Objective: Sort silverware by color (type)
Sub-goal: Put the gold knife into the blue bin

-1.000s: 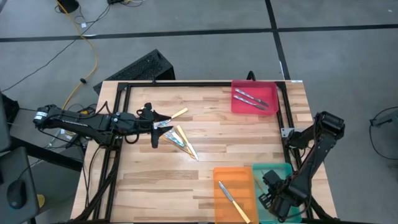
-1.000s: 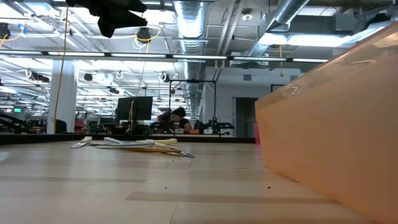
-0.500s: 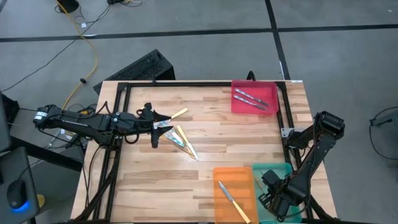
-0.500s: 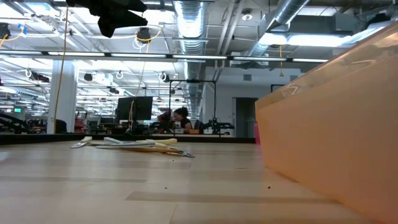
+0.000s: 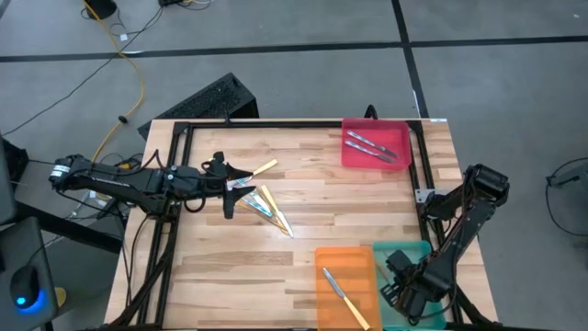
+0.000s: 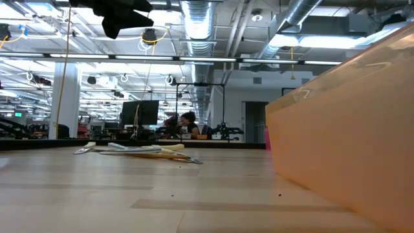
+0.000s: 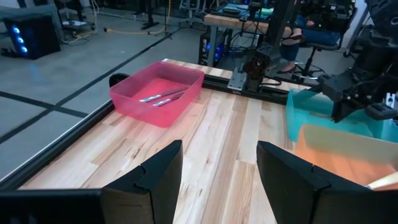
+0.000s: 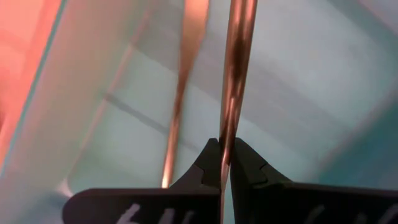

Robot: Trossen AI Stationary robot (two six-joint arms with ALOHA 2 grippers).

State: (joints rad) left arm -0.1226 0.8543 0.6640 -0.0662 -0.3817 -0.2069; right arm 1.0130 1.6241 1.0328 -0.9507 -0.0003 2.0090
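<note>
right gripper point(image 8: 225, 163) is down inside the teal tray point(image 5: 415, 253), its fingers pressed together on a thin wood-coloured utensil point(image 8: 236, 68); beside the teal tray, the orange tray point(image 5: 335, 260) holds one yellow-handled utensil point(image 5: 345, 294); farther from it, left gripper point(image 5: 231, 187) hovers with fingers apart over the silverware pile point(image 5: 265, 206); nearer than left gripper, the red tray point(image 5: 355, 157) holds two silver utensils point(image 5: 371, 143).
</note>
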